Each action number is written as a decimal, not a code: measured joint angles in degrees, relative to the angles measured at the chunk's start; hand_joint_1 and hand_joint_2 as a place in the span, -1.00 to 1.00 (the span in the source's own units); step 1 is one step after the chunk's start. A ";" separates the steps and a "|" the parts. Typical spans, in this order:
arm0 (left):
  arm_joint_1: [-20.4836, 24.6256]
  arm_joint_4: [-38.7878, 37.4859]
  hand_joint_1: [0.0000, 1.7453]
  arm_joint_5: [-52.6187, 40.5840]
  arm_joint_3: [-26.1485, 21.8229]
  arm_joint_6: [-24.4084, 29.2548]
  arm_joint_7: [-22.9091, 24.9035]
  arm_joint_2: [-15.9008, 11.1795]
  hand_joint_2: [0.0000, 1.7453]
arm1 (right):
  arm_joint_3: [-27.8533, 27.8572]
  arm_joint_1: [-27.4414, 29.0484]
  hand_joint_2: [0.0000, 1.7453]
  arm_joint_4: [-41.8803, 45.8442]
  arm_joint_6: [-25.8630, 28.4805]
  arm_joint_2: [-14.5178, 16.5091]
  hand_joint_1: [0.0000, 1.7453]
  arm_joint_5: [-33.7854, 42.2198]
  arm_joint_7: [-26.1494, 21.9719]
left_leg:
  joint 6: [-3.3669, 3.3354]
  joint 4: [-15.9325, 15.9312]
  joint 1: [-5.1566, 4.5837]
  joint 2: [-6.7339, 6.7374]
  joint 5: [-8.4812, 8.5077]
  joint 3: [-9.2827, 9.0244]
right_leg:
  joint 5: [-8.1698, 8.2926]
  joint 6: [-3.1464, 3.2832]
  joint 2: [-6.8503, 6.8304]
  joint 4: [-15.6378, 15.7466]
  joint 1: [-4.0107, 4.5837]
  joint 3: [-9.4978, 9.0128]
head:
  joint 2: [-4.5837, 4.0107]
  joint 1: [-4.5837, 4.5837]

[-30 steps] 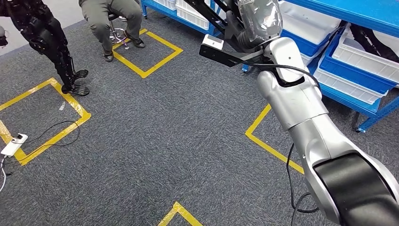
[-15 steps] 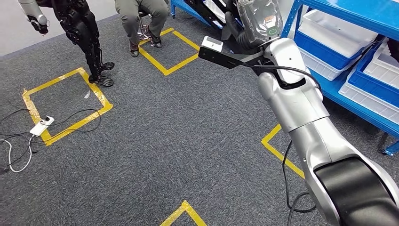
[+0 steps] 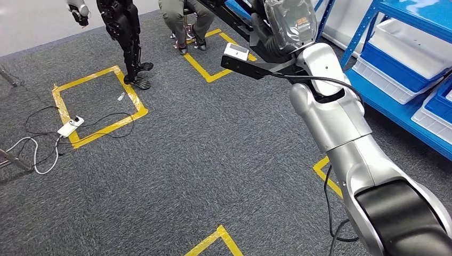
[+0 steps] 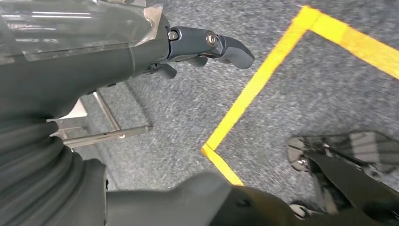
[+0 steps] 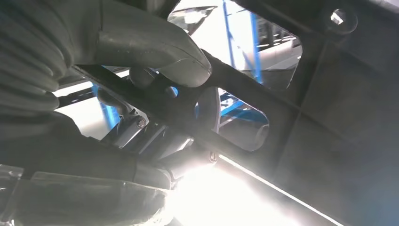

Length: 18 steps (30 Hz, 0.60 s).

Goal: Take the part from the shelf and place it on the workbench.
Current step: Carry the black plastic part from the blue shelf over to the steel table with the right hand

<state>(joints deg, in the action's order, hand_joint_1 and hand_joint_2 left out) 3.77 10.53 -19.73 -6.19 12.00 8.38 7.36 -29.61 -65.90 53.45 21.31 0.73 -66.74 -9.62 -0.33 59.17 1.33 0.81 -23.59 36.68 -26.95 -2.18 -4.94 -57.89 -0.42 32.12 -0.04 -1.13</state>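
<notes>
With the right hand [image 3: 274, 37] grasping the black openwork frame part [image 5: 301, 117], the view has swung away from the blue metal shelf [image 3: 394, 101], so carrying has likely begun; the left hand [image 4: 207, 47] hangs released.

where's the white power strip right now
In the head view the white power strip lies on the grey carpet at far left, across the edge of a yellow taped square, with cables trailing from it.

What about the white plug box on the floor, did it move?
No. The white plug box lies on the same edge of its yellow tape square; the camera turned, not the box.
</notes>
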 joint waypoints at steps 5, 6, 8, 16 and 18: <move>-0.02 -0.01 -1.00 0.00 0.35 -0.02 0.16 -0.07 1.00 | -0.09 0.28 1.00 -0.08 0.20 -0.18 0.96 0.18 -0.02 | -1.71 -0.43 -0.25 -2.32 0.62 0.29 | -6.59 0.18 4.23 -14.67 -0.47 7.22 | 0.00 0.27; -0.02 -0.02 -1.00 0.01 0.37 0.02 0.17 -0.07 1.00 | -0.10 0.47 1.00 -0.13 0.20 -0.21 0.96 0.17 -0.03 | -1.80 -0.43 -0.39 -2.93 0.66 0.33 | -7.03 0.08 4.51 -16.73 -0.34 8.34 | 0.00 0.28; -0.03 -0.01 -1.00 0.01 0.37 0.18 0.10 -0.06 1.00 | -0.11 0.62 1.00 -0.19 0.20 -0.26 0.96 0.16 -0.11 | -1.92 -0.42 -0.74 -4.24 0.75 0.33 | -5.17 -0.20 5.04 -13.89 -0.01 7.20 | 0.00 0.32; -0.23 -0.02 -1.00 -0.38 0.41 0.24 -0.03 0.72 1.00 | -0.50 -0.66 1.00 -0.86 0.29 0.73 0.96 0.37 -0.73 | -0.68 0.33 -1.20 -5.68 0.70 1.31 | 0.99 2.51 5.98 0.42 0.38 0.42 | 0.00 0.30; -0.28 -0.02 -1.00 -0.95 0.55 0.01 0.13 0.72 1.00 | -0.58 -0.77 1.00 -1.11 0.38 1.00 0.96 0.45 -1.02 | -0.24 5.03 -1.18 -3.18 -2.18 3.52 | 1.27 3.42 4.92 0.90 -0.13 0.19 | 0.00 0.08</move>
<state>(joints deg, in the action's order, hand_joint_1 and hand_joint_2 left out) 3.48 10.51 -20.68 -5.63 12.01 8.51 8.08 -30.19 -66.67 52.34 21.69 1.73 -66.29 -10.64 -0.57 64.20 0.16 -2.36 -25.77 40.20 -25.68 1.24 -0.03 -56.99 -0.55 32.31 -0.04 -1.04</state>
